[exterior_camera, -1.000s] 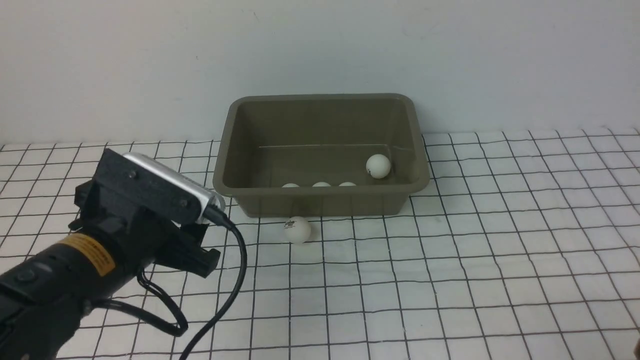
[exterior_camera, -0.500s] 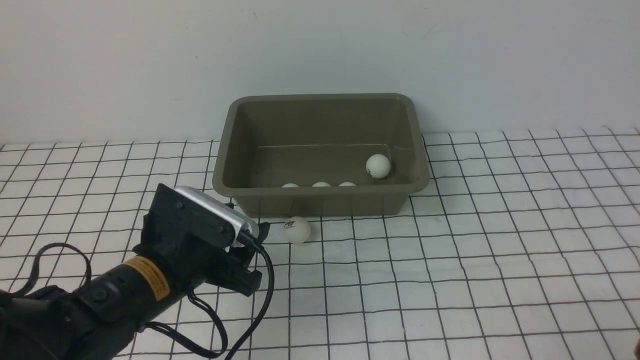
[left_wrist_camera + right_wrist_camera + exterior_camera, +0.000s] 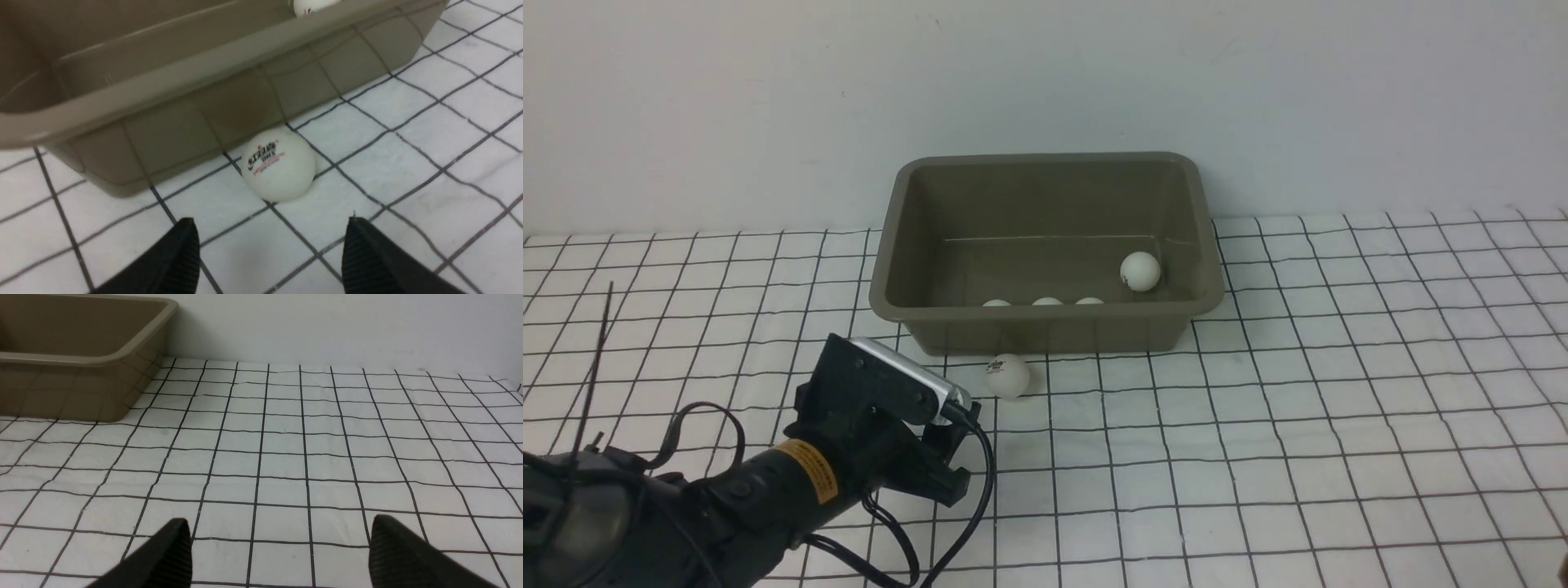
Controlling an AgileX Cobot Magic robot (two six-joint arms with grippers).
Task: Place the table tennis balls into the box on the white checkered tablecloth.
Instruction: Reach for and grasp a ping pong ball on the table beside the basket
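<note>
Black ribbed fingers, left gripper (image 3: 270, 222): the two fingers (image 3: 179, 257) stand spread apart with nothing between them, low over the cloth.
Ball nearest the left fingers: one white table tennis ball (image 3: 278, 165) with a small red and black printed logo lies on the cloth just beyond the fingertips, in line with the gap between them. Neither finger touches it.
Box beyond that ball: the olive-grey plastic box (image 3: 163, 87) stands right behind the ball, on the side away from the fingers. The ball sits close against its near wall; whether they touch cannot be told.
Balls inside the box: the front view shows four. Three (image 3: 1048, 301) sit in a row against the wall nearest the left fingers, only their tops showing. The fourth ball (image 3: 1140, 270) lies farther in, toward the box's right end.
Surface: the white checkered tablecloth (image 3: 1298, 408), slightly wrinkled, lies under the fingers, the ball and the box.
Right gripper (image 3: 280, 520): its black fingers (image 3: 392, 551) are spread wide and hold nothing, over bare cloth. The box is well apart from them, ahead and to the robot's left.
Left arm (image 3: 768, 482): black, with a yellow label, a silver wrist camera (image 3: 898, 380) and a looping black cable (image 3: 988, 482).
</note>
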